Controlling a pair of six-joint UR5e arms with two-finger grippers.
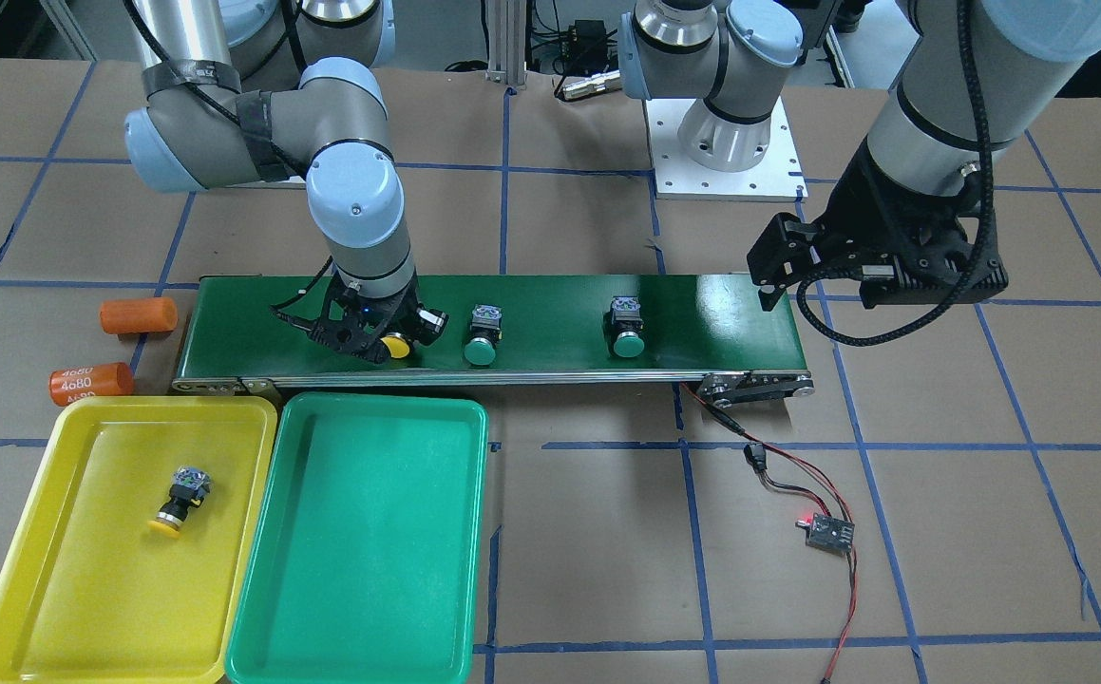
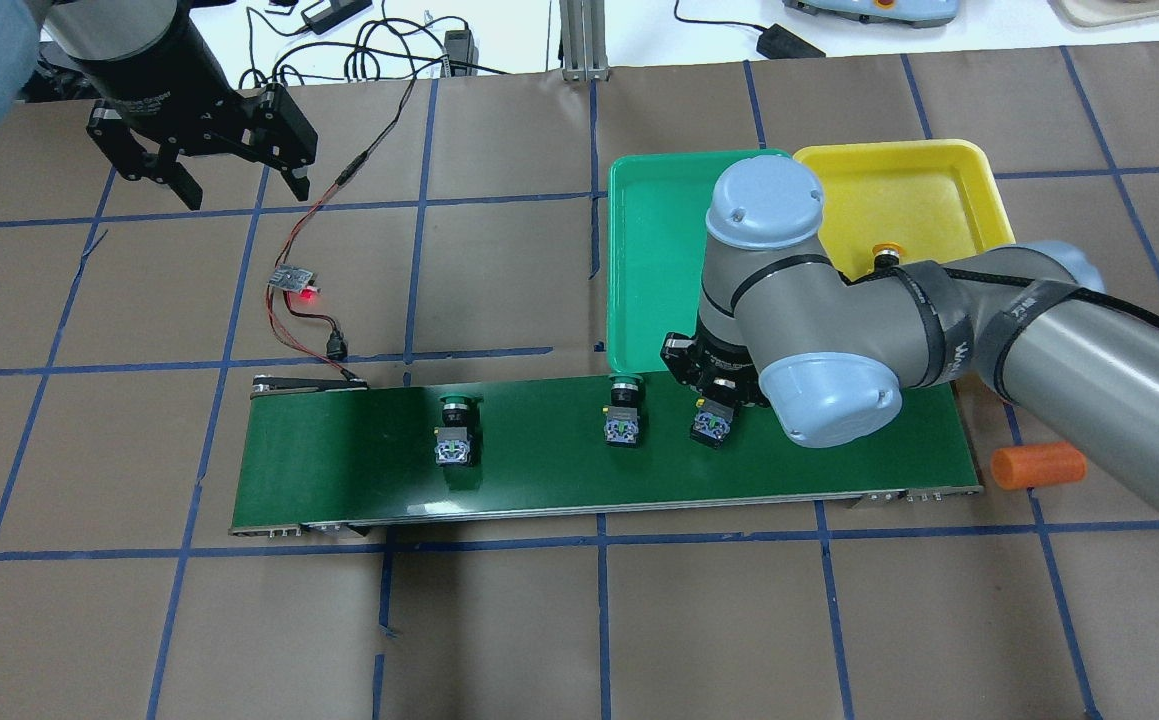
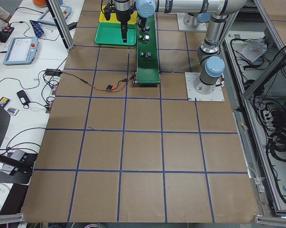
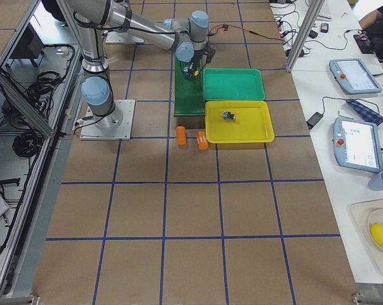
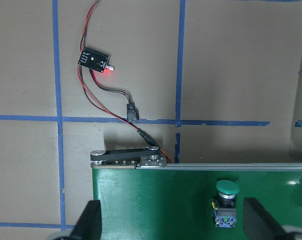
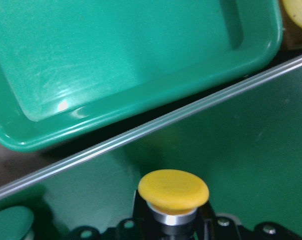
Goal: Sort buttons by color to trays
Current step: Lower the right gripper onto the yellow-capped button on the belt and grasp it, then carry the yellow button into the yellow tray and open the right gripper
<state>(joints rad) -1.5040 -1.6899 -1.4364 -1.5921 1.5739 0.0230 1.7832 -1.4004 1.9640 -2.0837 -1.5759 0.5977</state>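
Observation:
On the dark green belt, a yellow button (image 1: 398, 349) (image 2: 714, 425) (image 6: 173, 190) lies with my right gripper (image 1: 398, 334) low over it, jaws closed in on its black body. Two green buttons (image 1: 480, 344) (image 1: 627, 337) lie further along the belt, and one of them shows in the left wrist view (image 5: 226, 200). Another yellow button (image 1: 180, 499) rests in the yellow tray (image 1: 85, 589). The green tray (image 1: 360, 551) (image 6: 115, 60) beside it holds nothing. My left gripper (image 2: 239, 185) (image 5: 172, 207) hangs open in the air past the belt's far end, holding nothing.
The conveyor belt (image 1: 550, 294) runs across the table just behind both trays. Two orange cylinders (image 1: 137, 315) (image 1: 91, 383) lie off the belt's end near the yellow tray. A small circuit board (image 1: 828, 530) with a red light and wires sits near the belt's other end.

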